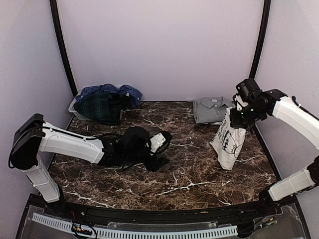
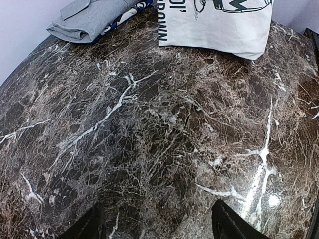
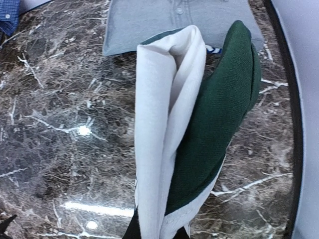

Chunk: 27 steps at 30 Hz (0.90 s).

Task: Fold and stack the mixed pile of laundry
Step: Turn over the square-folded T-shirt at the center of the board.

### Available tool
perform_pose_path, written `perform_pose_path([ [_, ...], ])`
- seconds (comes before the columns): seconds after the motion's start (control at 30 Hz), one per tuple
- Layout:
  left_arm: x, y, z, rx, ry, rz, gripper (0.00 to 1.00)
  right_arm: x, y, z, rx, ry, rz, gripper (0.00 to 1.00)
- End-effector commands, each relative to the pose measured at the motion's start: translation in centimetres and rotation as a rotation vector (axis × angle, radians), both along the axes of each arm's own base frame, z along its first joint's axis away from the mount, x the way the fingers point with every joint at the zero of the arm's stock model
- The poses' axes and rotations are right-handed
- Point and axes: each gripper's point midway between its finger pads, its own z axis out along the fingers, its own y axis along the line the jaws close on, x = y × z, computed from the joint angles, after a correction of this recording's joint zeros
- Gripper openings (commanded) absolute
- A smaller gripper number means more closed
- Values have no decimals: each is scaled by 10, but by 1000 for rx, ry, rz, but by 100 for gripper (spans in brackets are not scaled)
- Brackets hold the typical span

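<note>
Right gripper (image 1: 235, 119) clenched on the folded white tee (image 1: 228, 144), which hangs below it just beside the grey folded shirt (image 1: 211, 109), likely for stacking there; left gripper (image 2: 157, 229) released, empty over counter (image 2: 149, 139), unfolded pile (image 1: 105, 102) well apart beyond it.

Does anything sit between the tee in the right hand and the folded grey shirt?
Nothing visible does. The white tee hangs from the right hand directly beside the folded grey shirt, with only bare marble tabletop around them.
</note>
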Motion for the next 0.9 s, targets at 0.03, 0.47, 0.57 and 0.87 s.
perform_pose_path([
  [0.03,4,6,24,-82,-18,26,72,-13,-59,19,-326,26,-78,0],
  [0.47,11,28,21,-55,-30,79,72,5,-79,21,-910,135,-182,0],
  [0.57,15,36,22,-47,-32,103,72,15,-50,-12,-993,176,-124,0],
  [0.87,21,74,46,-140,-13,219,72,43,110,-67,-861,90,133,0],
])
